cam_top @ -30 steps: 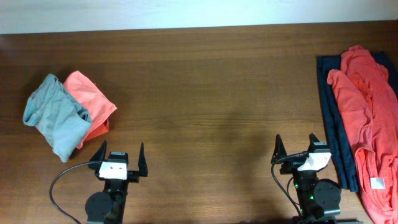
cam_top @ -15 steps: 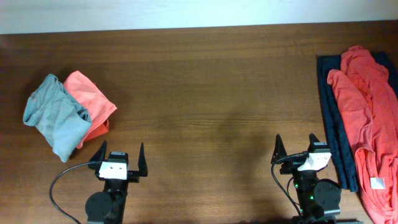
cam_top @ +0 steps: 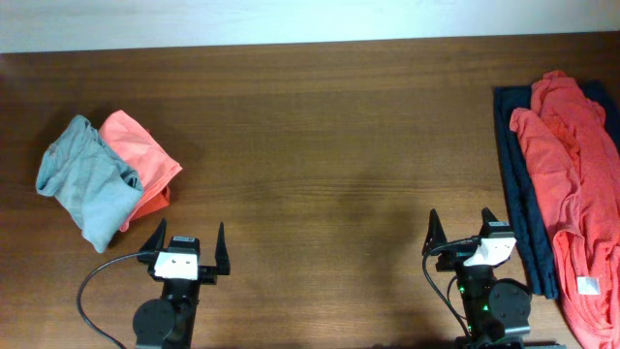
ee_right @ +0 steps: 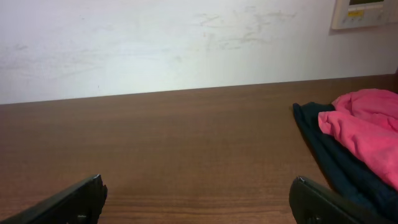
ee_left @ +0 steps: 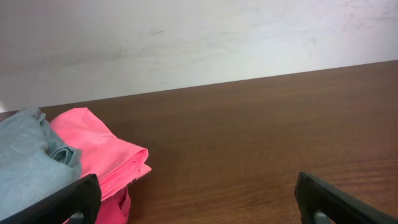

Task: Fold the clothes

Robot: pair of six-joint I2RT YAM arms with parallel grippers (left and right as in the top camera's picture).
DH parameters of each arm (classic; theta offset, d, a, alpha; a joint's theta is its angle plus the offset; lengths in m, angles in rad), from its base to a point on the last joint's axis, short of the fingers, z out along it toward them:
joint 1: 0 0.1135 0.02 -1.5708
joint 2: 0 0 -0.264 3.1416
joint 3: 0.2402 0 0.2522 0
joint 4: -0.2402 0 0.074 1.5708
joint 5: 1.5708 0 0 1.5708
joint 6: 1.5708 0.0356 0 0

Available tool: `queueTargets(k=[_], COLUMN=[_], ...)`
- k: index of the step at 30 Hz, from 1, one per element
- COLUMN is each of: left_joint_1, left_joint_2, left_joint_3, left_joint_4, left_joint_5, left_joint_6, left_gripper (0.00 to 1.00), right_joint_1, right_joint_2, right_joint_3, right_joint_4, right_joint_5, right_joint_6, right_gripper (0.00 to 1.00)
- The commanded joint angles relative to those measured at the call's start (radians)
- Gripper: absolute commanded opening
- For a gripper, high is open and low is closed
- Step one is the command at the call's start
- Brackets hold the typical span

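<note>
Coral-red T-shirt (cam_top: 573,184) lies crumpled lengthwise along the right edge of the table (cam_top: 320,136), running off the frame at the front. Its white neck tag (cam_top: 587,285) sits at the near end. It rests on a navy piece (cam_top: 515,208), of which only a strip along the left side and a patch at the far right show. At the opposite, left end a grey-teal piece (cam_top: 82,184) lies bunched over the left part of an orange piece (cam_top: 143,160); the two touch and form one pile. Right gripper (cam_top: 460,215) is at the front edge, just left of the navy strip's near end, apart from the fabric; its fingers (ee_right: 68,202) are spread wide with nothing between them, and in the right wrist view the navy and coral cloth sit ahead and off to the right. Left gripper (cam_top: 190,227) is at the front edge, to the right of the grey-teal/orange pile and clear of it; its fingers (ee_left: 339,199) are likewise released and empty, with the pile seen beyond the left-hand finger. Pale wall (ee_right: 155,43) behind the table; a beige wall panel (ee_right: 364,12) is at the upper right of the right wrist view.
</note>
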Motion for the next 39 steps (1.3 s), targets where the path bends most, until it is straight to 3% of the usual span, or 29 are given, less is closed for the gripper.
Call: queueTargets(k=[1,26,32,39], left_joint_1=[0.006,0.006,0.006,0.006], left_joint_2=[-0.01,-0.01,0.01,0.176], left_joint_3=[-0.009,0.012,0.135,0.408], left_joint_4=[0.0,0.001,-0.057,-0.228], left_joint_5=[-0.008,0.019,0.034,0.034], left_joint_6=[0.016,0.016,-0.032,-0.052], left_gripper=[0.99,0.99,0.99,0.99], right_joint_1=[-0.007,-0.008,-0.008,-0.008], right_joint_2=[-0.006,-0.006,-0.005,0.06], right_joint_3=[-0.009,-0.008,0.063,0.299], right_joint_4=[-0.002,0.006,-0.035,-0.278], right_joint_5=[-0.005,-0.024,-0.03,0.052], right_joint_6=[0.004,0.008,0.007,0.007], right_gripper=[0.99,0.99,0.99,0.99])
